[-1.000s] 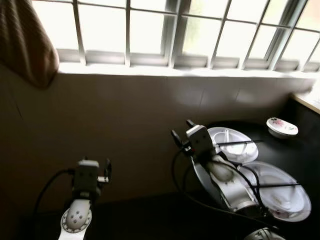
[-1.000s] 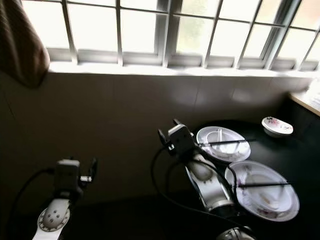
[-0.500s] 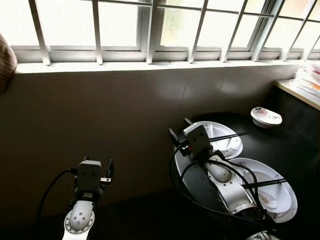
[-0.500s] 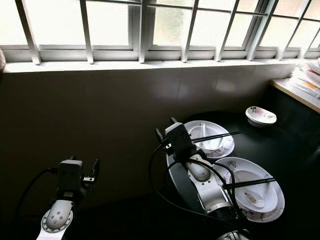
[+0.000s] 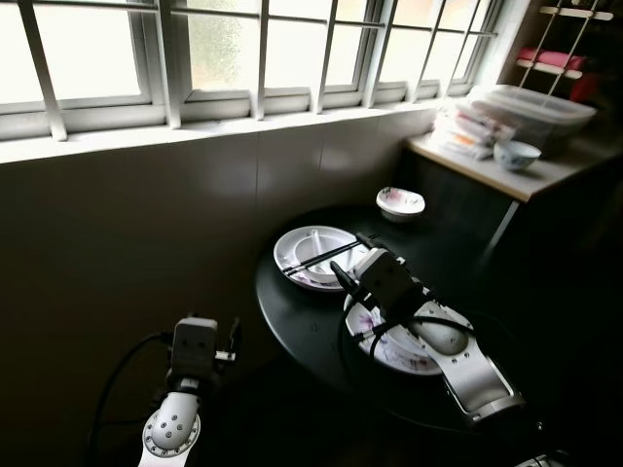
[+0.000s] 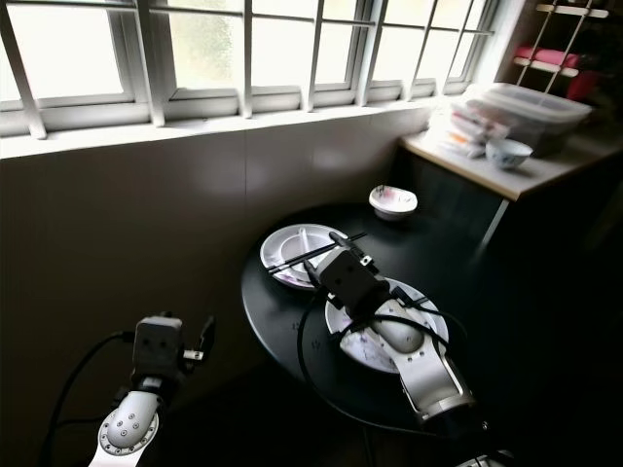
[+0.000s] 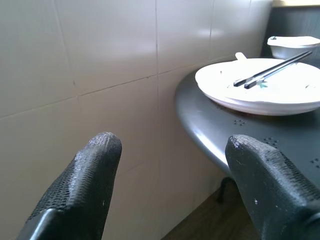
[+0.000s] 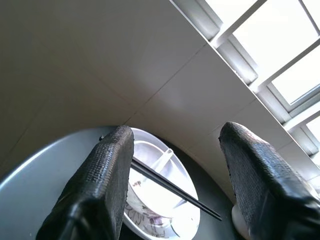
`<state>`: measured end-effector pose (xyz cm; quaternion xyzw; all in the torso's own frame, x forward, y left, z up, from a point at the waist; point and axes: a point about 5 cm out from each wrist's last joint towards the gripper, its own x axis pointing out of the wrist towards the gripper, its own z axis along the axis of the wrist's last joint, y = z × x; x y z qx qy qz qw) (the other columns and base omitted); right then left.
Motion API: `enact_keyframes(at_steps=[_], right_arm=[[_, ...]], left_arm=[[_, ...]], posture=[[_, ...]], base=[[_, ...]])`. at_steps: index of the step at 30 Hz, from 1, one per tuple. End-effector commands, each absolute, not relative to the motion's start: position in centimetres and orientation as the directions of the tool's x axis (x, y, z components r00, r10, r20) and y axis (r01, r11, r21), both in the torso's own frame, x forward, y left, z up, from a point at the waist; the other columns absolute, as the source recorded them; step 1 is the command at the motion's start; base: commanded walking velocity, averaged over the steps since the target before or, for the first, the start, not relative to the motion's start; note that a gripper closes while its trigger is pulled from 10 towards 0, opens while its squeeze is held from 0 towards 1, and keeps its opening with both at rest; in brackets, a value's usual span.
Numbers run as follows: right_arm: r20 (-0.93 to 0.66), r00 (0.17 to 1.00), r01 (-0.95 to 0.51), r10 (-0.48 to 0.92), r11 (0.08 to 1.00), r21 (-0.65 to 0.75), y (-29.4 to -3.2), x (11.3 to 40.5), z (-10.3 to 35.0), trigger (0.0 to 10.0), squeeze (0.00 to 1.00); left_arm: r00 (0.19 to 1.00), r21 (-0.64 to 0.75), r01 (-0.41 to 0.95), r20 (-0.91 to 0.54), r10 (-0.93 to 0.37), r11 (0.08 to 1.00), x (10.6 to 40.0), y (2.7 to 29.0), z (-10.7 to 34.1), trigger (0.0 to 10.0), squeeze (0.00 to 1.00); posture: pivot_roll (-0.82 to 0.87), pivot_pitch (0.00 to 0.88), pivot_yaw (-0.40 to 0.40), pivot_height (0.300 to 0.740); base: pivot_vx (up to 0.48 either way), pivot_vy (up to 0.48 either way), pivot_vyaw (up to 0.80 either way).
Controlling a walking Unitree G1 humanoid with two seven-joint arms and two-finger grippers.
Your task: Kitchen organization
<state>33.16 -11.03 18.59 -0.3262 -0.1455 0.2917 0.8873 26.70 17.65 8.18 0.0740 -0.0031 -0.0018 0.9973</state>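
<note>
The camera has swung right, bringing the whole table [image 5: 292,302] into view. Right gripper [image 5: 352,268], fingers apart, hovers over the near plate [image 5: 409,345]; left gripper [image 5: 219,336], fingers apart, idles. Dishes are now within reach.

Round black tabletop [image 5: 302,326] sits hard against the tiled wall under the window. On it: a white plate [image 5: 316,257] holding a bowl and spoon, with black chopsticks [image 5: 326,256] laid across, a flowered plate [image 5: 394,341] nearer the front edge, and a small floral bowl [image 5: 400,202] at the far side.
</note>
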Motion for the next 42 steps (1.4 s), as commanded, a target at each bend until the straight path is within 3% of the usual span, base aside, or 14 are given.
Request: enact_keyframes(at_steps=[1, 5, 8, 13, 15, 20, 29, 42], right_arm=[[0.008, 0.791, -0.435, 0.612, 0.571, -0.696, -12.6, 33.5, 19.3, 10.0, 0.0], [-0.119, 0.714, -0.575, 0.69, 0.48, -0.663, -15.0, 33.6, 21.1, 10.0, 0.0], [-0.331, 0.561, -0.701, 0.758, 0.224, -0.677, -16.7, 32.8, 21.5, 10.0, 0.0], [-0.377, 0.511, -0.744, 0.773, 0.179, -0.644, -16.9, 33.1, 21.8, 10.0, 0.0], [-0.435, 0.428, -0.805, 0.793, 0.115, -0.582, -16.7, 33.6, 21.8, 10.0, 0.0], [-0.526, 0.327, -0.867, 0.785, 0.028, -0.498, -17.0, 34.2, 20.5, 10.0, 0.0], [-0.612, 0.26, -0.899, 0.746, -0.043, -0.435, -15.8, 35.4, 18.4, 10.0, 0.0], [-0.709, 0.272, -0.876, 0.65, -0.137, -0.462, -15.3, 36.1, 16.1, 10.0, 0.0]], left_arm=[[1.0, 0.132, 0.01, 0.003, -0.011, 0.991, 26.8, 17.4, 8.1, 10.0, 0.0], [1.0, 0.128, 0.021, -0.005, -0.021, 0.992, 27.0, 17.3, 8.0, 10.0, 0.0], [1.0, 0.128, 0.028, -0.01, -0.027, 0.991, 27.2, 17.1, 7.9, 10.0, 0.0], [1.0, 0.124, 0.026, -0.009, -0.025, 0.992, 27.3, 17.1, 7.9, 10.0, 0.0], [1.0, 0.12, 0.024, -0.007, -0.024, 0.993, 27.4, 17.1, 7.9, 10.0, 0.0], [1.0, 0.111, 0.017, -0.004, -0.016, 0.994, 27.4, 17.3, 8.0, 10.0, 0.0], [1.0, 0.114, 0.022, -0.008, -0.021, 0.993, 27.5, 17.2, 7.9, 10.0, 0.0], [1.0, 0.107, 0.015, -0.007, -0.014, 0.994, 27.5, 17.2, 7.9, 10.0, 0.0]], posture=[[0.03, 0.0, -0.054, 0.74], [0.01, 0.0, -0.048, 0.74], [0.0, 0.0, -0.051, 0.74], [0.01, 0.0, -0.055, 0.74], [0.02, 0.0, -0.06, 0.74], [0.03, 0.0, -0.062, 0.74], [0.04, 0.0, -0.06, 0.74], [0.07, 0.0, -0.071, 0.74]], base=[[0.0, 0.0, 0.0], [0.0, 0.0, 0.0], [0.0, 0.0, 0.0], [0.0, 0.0, 0.0], [0.0, 0.0, 0.0], [0.0, 0.0, 0.0], [0.0, 0.0, 0.0], [0.0, 0.0, 0.0]])
